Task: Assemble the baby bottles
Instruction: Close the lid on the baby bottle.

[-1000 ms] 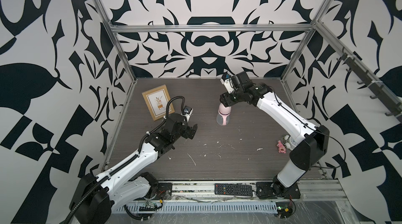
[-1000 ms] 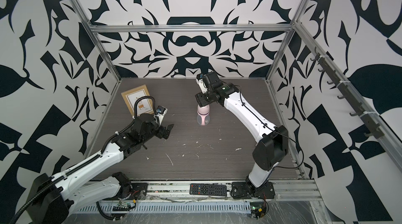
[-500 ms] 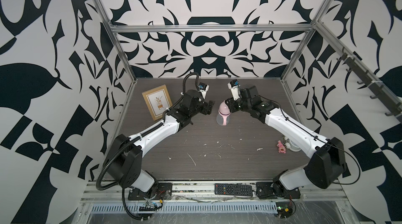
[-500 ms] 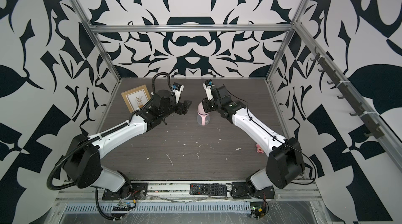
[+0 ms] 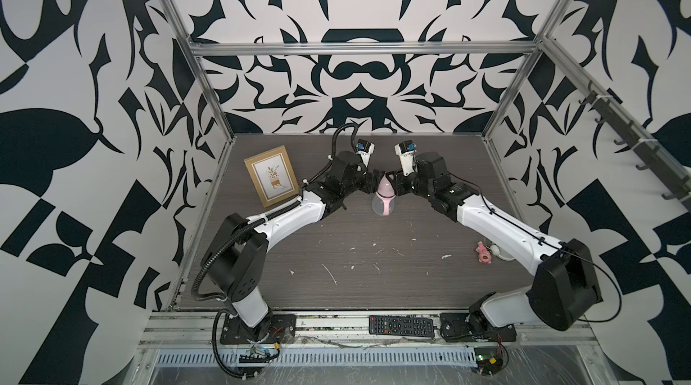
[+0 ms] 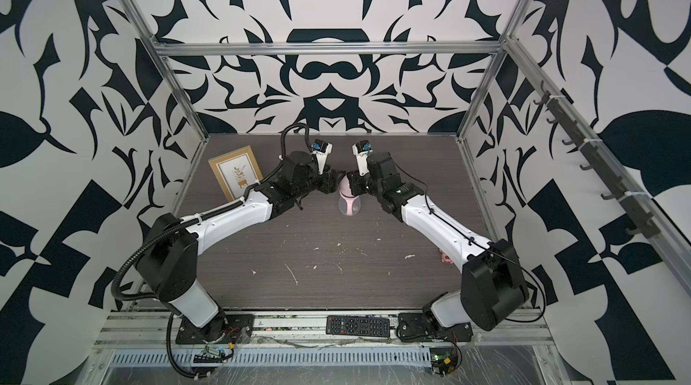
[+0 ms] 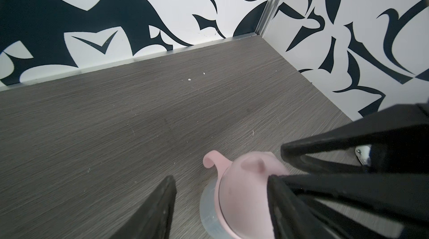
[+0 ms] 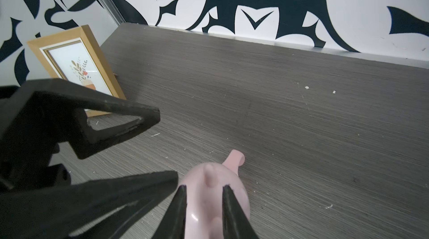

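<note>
Nearest the front edge there's a black remote (image 5: 402,326), then a small pink toy figure (image 5: 483,254) off to the right, both well clear. Mid-table, the small translucent baby bottle (image 5: 381,208) stands upright with its pink eared dome cap (image 5: 385,187) on. The left gripper (image 7: 220,177) straddles it loosely, one finger touching the cap, I'd guess to steady it. The right gripper (image 8: 204,188) is narrowed over the cap's top; can't tell if it's actually pinching. Both crowd each other there. A wooden picture frame (image 5: 272,176) stands leftward, well apart.
</note>
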Controlling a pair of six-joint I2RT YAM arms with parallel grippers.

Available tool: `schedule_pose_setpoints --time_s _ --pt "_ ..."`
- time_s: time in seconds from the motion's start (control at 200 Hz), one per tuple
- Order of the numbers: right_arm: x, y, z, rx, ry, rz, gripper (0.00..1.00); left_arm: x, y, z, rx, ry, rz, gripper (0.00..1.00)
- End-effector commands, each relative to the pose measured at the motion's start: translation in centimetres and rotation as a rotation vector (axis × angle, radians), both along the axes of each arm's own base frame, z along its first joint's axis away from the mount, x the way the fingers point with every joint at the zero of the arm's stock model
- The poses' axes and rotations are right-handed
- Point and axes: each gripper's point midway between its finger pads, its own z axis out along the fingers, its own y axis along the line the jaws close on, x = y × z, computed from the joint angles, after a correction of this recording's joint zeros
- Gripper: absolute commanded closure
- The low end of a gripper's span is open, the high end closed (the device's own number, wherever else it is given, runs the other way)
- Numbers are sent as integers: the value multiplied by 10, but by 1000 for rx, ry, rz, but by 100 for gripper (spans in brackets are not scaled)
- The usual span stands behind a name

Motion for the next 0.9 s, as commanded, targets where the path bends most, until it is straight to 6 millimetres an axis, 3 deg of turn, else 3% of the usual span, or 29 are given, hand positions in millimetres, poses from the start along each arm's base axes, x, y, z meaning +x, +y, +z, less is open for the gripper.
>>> schedule_pose_setpoints --time_s 0.0,0.48,0.895 --pt "5 3 22 58 -61 -4 72 5 -8 11 -39 -13 7 36" --pt "5 -3 -8 38 -5 -43 78 -6 -18 -6 -29 28 4 41" --pt "-7 -2 -35 52 61 -32 79 -18 -23 -27 0 61 -11 44"
